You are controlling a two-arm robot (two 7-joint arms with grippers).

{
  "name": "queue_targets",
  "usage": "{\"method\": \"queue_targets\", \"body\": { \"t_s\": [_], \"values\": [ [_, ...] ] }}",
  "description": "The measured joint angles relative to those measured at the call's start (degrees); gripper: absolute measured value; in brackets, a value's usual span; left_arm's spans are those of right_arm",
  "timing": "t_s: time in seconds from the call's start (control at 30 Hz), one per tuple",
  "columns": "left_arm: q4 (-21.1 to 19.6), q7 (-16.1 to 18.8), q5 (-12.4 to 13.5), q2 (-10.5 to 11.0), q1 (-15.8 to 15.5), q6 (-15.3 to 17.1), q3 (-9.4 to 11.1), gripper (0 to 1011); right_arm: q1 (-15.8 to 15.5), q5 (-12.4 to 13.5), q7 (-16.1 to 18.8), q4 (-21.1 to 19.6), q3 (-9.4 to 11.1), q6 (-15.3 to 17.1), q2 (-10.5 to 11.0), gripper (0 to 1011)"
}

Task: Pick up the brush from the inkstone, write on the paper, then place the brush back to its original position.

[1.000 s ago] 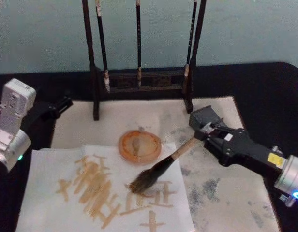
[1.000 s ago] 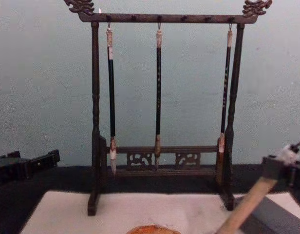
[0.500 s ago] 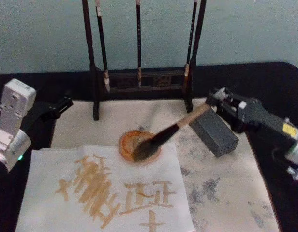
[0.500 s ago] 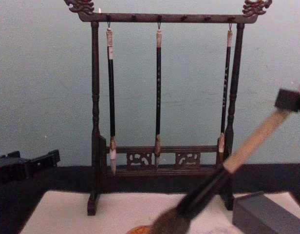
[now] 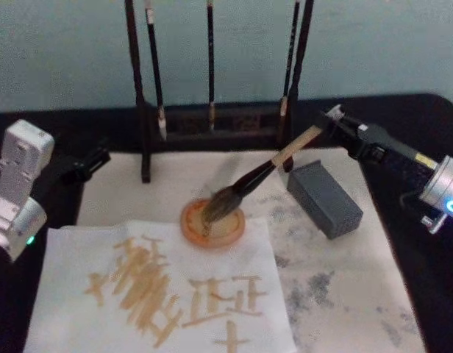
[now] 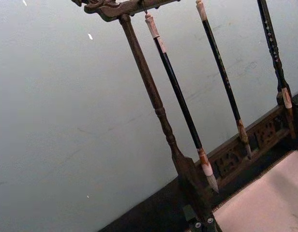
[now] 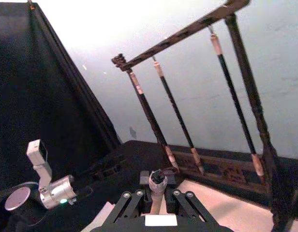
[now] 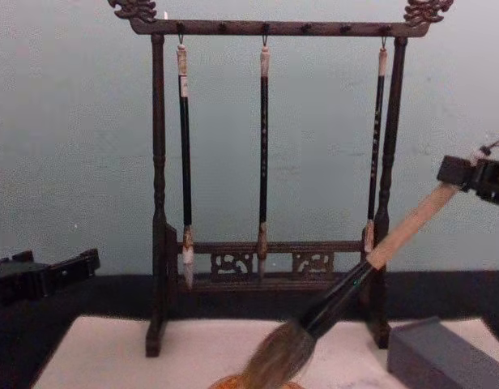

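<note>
Brush shifted; right end effector gripping.

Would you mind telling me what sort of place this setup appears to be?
Most likely a tabletop calligraphy station: a dark wooden rack hung with thin brushes, a paper sheet covered in brushed strokes, and the right pincer holding a large brush at a round orange dish.
</note>
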Motion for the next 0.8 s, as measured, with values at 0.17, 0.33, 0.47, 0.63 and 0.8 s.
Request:
{"method": "queue_targets", "body": {
  "t_s": [0.17,0.33,0.47,0.63,0.8],
  "values": [
    [0.0,0.0,0.0,0.0,0.0,0.0,0.0,1002,2.7,1.1,1.7,4.4,-1.2,0.6,-0.7,173],
    [0.0,0.0,0.0,0.0,0.0,0.0,0.0,1002,4.0,2.0,2.8,6.7,-2.2,0.8,-1.2,175],
    [0.0,0.0,0.0,0.0,0.0,0.0,0.0,1002,4.9,2.5,3.2,8.6,-3.2,0.9,-1.6,175],
    [0.0,0.0,0.0,0.0,0.0,0.0,0.0,1002,5.9,3.2,3.5,10.7,-4.3,1.1,-2.1,175],
    [0.0,0.0,0.0,0.0,0.0,0.0,0.0,1002,7.1,4.1,3.5,13.3,-5.3,1.8,-2.7,175]
  ]
}}
